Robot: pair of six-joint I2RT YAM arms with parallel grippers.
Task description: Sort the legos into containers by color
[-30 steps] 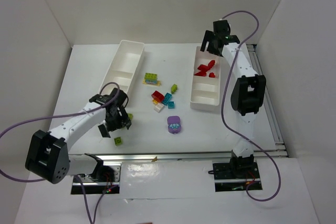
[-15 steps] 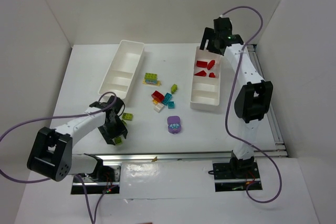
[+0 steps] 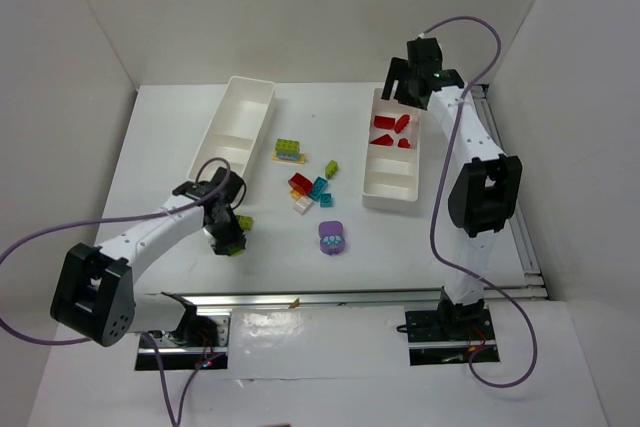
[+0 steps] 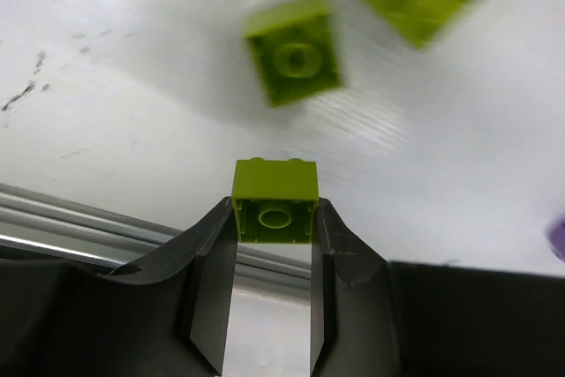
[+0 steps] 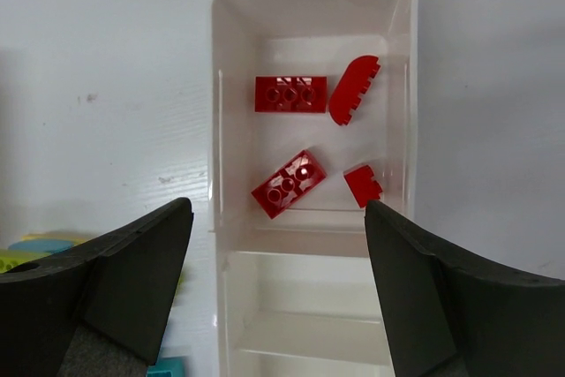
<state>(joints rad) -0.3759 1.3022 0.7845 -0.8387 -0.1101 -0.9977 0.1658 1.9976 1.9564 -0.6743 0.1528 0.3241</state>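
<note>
**Ana:** What's new on your side, starting at the front?

**Me:** My left pincer [image 4: 274,218] stood wide over a lime brick [image 4: 275,200] by the near rail a second ago. Now it has snapped tight on that brick, one finger on each side wall, and I've brought it up off the table [image 4: 115,59]. Two loose lime bricks [image 4: 294,57] lie just beyond it.

**Ana:** So the pick is done?

**Me:** I'd say so. The carry is what's left.

**Ana:** And further out?

**Me:** The purple piece [image 3: 332,237] sits alone toward the middle. Past it is the cluster of mixed bricks [image 3: 310,190], unsorted. Beyond those, the left tray [image 3: 235,127] angles away on my side, and that's where I judge the lime one should go.

**Ana:** The other arm?

**Me:** At the far end. The right pincer [image 5: 278,218] hangs wide apart above the right tray [image 5: 214,112], gripping nothing. Four red bricks [image 5: 290,94] lie in the end compartment below it, so red has a home and lime needs one.
</note>
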